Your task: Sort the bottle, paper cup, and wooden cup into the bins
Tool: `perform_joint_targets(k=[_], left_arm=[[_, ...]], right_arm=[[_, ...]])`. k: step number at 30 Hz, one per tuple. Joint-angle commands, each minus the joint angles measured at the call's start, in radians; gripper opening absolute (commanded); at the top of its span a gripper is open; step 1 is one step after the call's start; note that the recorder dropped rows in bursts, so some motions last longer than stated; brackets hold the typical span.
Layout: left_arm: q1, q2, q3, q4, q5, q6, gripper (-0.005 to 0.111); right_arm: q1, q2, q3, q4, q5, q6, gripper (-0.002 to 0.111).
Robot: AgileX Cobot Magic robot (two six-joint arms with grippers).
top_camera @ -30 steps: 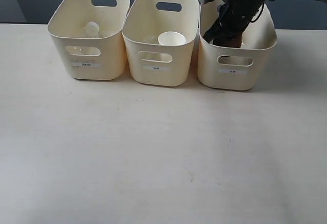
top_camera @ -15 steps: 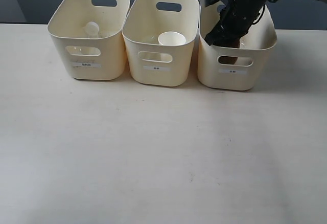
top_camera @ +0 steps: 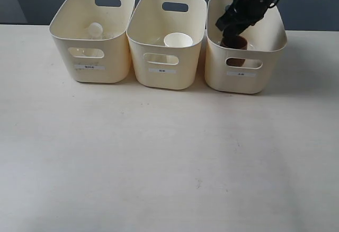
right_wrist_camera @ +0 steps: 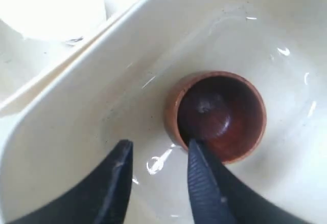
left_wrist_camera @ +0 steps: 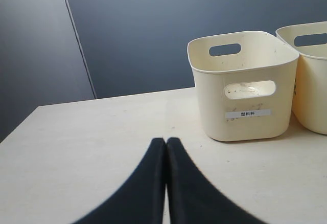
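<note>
Exterior view shows three cream bins in a row on a pale table [top_camera: 159,158], and much of what they hold is half hidden by their walls. In the left bin [top_camera: 92,36] only the white cap and a faint clear shoulder of the bottle [top_camera: 96,29] show above the front wall; the rest is a blur through the handle cutout. In the middle bin [top_camera: 167,41] the paper cup [top_camera: 178,40] stands upright, only its rim and upper part visible. In the right bin [top_camera: 245,52] the wooden cup [top_camera: 234,43] stands upright, its rim partly covered by the black right gripper [top_camera: 229,24] hanging just above it; the arm is cut off at the top edge. The right wrist view shows that gripper [right_wrist_camera: 156,168] with its two fingers spread apart, holding nothing, one fingertip overlapping the cup's [right_wrist_camera: 217,115] rim. The left gripper [left_wrist_camera: 165,144] appears only in the left wrist view, fingers pressed together with nothing between them, above the table, well apart from the left bin [left_wrist_camera: 245,86].
</note>
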Motion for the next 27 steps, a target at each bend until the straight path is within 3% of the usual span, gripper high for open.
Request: perform_joint_targets(k=[1, 6, 15, 27], left_arm=[[0.000, -0.005, 0.002, 0.000, -0.007, -0.001, 0.000], [0.000, -0.005, 0.002, 0.000, -0.007, -0.001, 0.000], [0.000, -0.005, 0.002, 0.000, -0.007, -0.001, 0.000], [0.000, -0.005, 0.002, 0.000, -0.007, -0.001, 0.000]], right_arm=[[-0.005, -0.074, -0.006, -0.002, 0.079, 0.000, 0.029], [-0.005, -0.144, -0.006, -0.002, 0.092, 0.002, -0.001], [-0.005, -0.334, 0.133, -0.035, 0.092, 0.046, -0.001], [-0.005, -0.715, 0.528, -0.080, 0.092, 0.093, -0.001]])
